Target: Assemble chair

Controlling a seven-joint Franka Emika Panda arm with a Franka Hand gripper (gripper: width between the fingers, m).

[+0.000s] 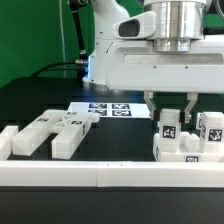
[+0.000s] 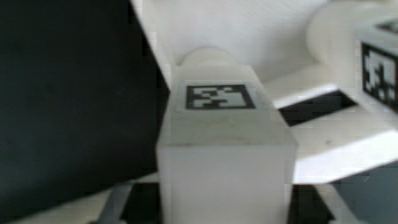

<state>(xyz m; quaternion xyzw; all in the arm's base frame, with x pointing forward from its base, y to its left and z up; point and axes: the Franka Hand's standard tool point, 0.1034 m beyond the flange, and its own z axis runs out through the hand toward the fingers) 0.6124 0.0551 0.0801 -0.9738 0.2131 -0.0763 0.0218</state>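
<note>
The upright white chair piece point(image 1: 169, 128) stands near the table's point(image 1: 40, 95) front right corner, with the gripper point(image 1: 170, 112) clamped on its sides. Another tagged piece point(image 1: 211, 130) stands just beside it. More pieces point(image 1: 50, 135) lie at the front left, and the marker board point(image 1: 105, 108) is behind.

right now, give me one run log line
gripper: shut on tagged chair piece | other chair pieces: loose on table | step: grasp

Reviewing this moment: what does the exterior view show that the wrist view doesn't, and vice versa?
Exterior view only: loose chair pieces at its left, the marker board, the white rail, the arm, and the fingers closed on the tagged piece. Wrist view only: that piece's side tag close up, seen from above. Both: the tagged piece, its tagged neighbour and the black table.
</note>
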